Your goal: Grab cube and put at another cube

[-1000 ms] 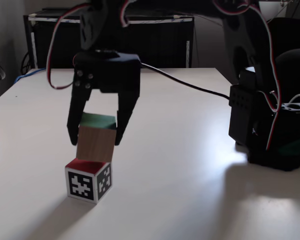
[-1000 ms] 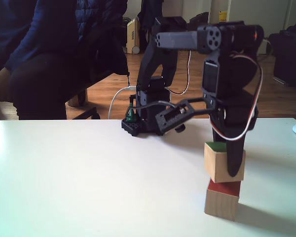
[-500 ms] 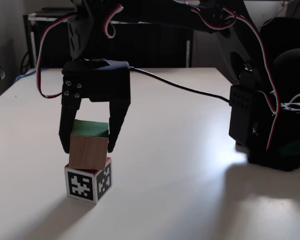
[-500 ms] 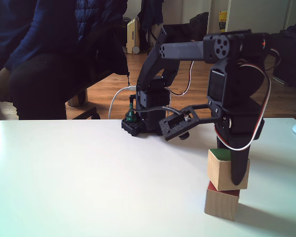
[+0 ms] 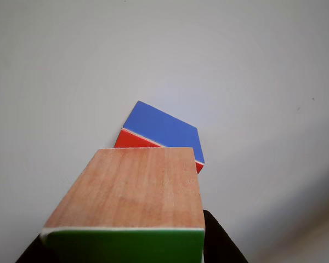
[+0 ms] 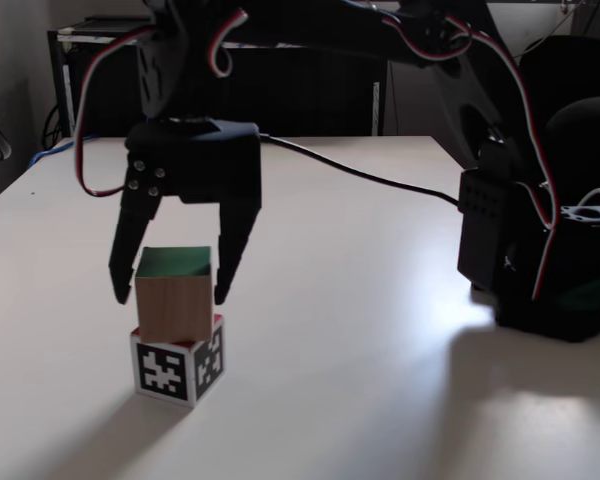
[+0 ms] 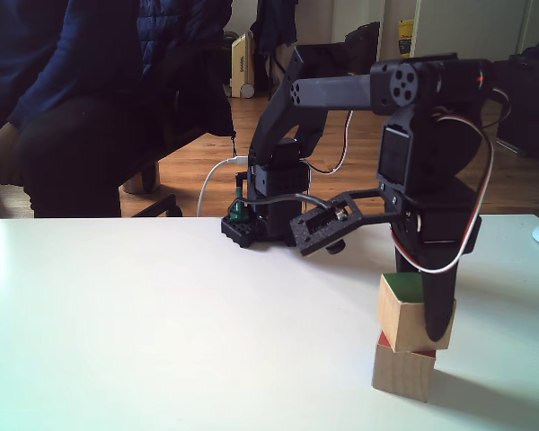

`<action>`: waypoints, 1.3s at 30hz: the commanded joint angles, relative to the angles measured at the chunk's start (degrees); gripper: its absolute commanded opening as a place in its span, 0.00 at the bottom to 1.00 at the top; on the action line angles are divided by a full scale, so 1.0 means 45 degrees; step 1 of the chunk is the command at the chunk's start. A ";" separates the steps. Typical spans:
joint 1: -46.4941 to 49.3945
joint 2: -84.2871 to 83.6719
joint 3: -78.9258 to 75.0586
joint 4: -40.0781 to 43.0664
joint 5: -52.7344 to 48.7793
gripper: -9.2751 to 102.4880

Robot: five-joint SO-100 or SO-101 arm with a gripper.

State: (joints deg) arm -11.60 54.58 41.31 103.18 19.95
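White and bare, the tabletop [image 6: 380,330] runs back toward a dark cabinet [image 6: 310,85] in one fixed view and toward a wooden floor and a seated person in dark clothes [image 7: 90,99] at the left of the other. Toward the left of the first fixed view, the light-brown wooden cube with a bright green top face [image 6: 174,296] sits on the smaller cube with a black-and-white patterned face and a red top [image 6: 177,368], its footprint shifted slightly so a strip of red shows at the right edge. The black two-finger hand [image 6: 168,290] hangs over the stack with its fingers spread to either side of the wooden cube; a gap shows between the left finger and the cube's side, and the right finger stands just beside the other side, so the hand is not pinching the cube. To the right, the arm's black base [image 6: 540,250] stands on the tabletop with red and white wires looping over it. In the other fixed view the wooden cube [image 7: 404,312] rests on the smaller cube [image 7: 402,373], with one dark finger in front of its right part. The close camera looks along the wooden cube [image 5: 131,192] at the smaller cube's blue and red faces [image 5: 164,129] beyond it.
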 commanded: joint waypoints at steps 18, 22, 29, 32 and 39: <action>-0.1016 0.9434 0.4805 0.0078 0.0215 0.43; -0.0488 1.3867 0.7871 0.0078 -0.0527 0.44; 0.3418 1.9277 1.3633 -0.1719 -0.2891 0.46; 0.4824 2.1992 1.7168 -0.3359 -0.4023 0.46; 0.5957 2.8086 2.4102 -0.5547 -0.4824 0.41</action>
State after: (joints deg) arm 14.33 171.74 139.92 80.51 -0.79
